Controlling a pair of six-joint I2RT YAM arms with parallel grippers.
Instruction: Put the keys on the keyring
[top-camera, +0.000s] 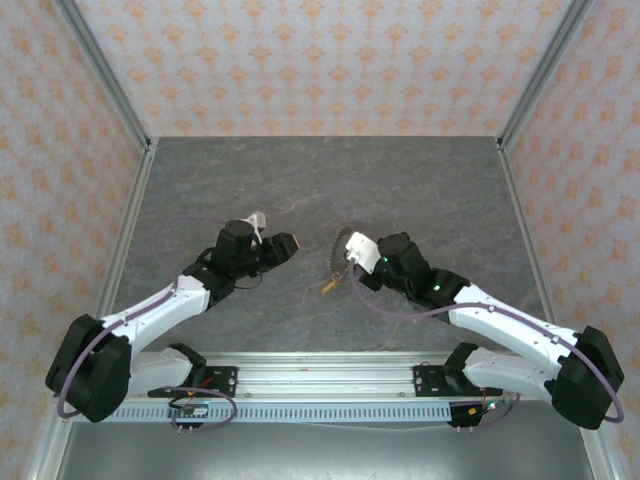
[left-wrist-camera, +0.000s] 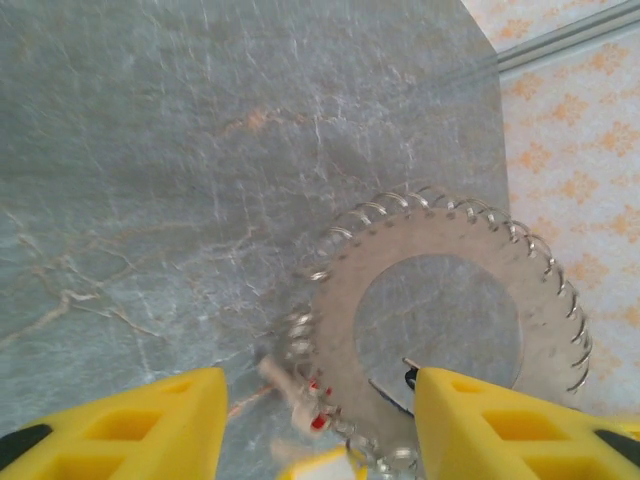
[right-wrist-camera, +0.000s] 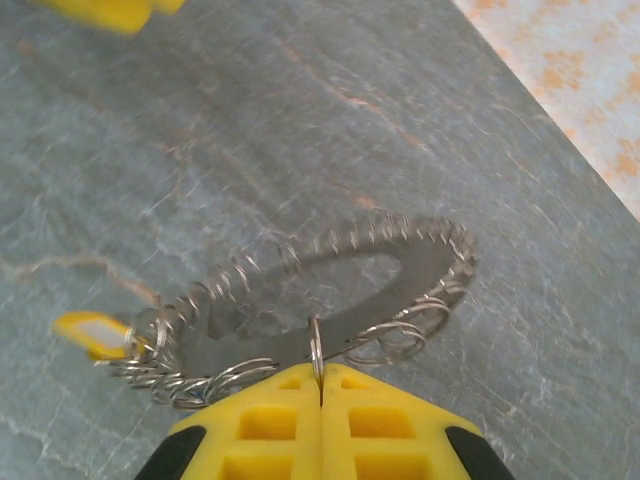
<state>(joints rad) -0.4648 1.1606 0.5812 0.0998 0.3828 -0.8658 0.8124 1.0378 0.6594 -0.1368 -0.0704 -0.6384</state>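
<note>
Grey-tan metal, coil-rimmed: the keyring (top-camera: 341, 254) is carried tilted on edge above the dark stone-patterned surface (top-camera: 420, 190), well off it. The right jaws are pressed together on the keyring's near rim, one wire loop pinched between the yellow fingertips (right-wrist-camera: 290, 395); the flat band (right-wrist-camera: 425, 262) and its wide hole lie just beyond them.

A yellow-headed key (right-wrist-camera: 90, 332) hangs from the coils at the keyring's left end, and from above it dangles below the keyring's lower edge (top-camera: 327, 287). In the left wrist view, a blurred cluster with red marks (left-wrist-camera: 316, 420) sits at the keyring's lower-left rim (left-wrist-camera: 335, 325).

The left jaws stand apart just left of the keyring and grip nothing; their yellow fingers (left-wrist-camera: 150, 430) flank the keyring's lower rim without touching it, and the blurred cluster lies in the gap between them.

Judgement: the step in hand is the reach for a key threaded onto the coils.

- The next move calls for the left jaws to close on the key without catching a loop.
- The right jaws need to hold their pinch steady on the keyring.
- Any further key needs a narrow, precise pick-up, since each key is far smaller than the keyring.
</note>
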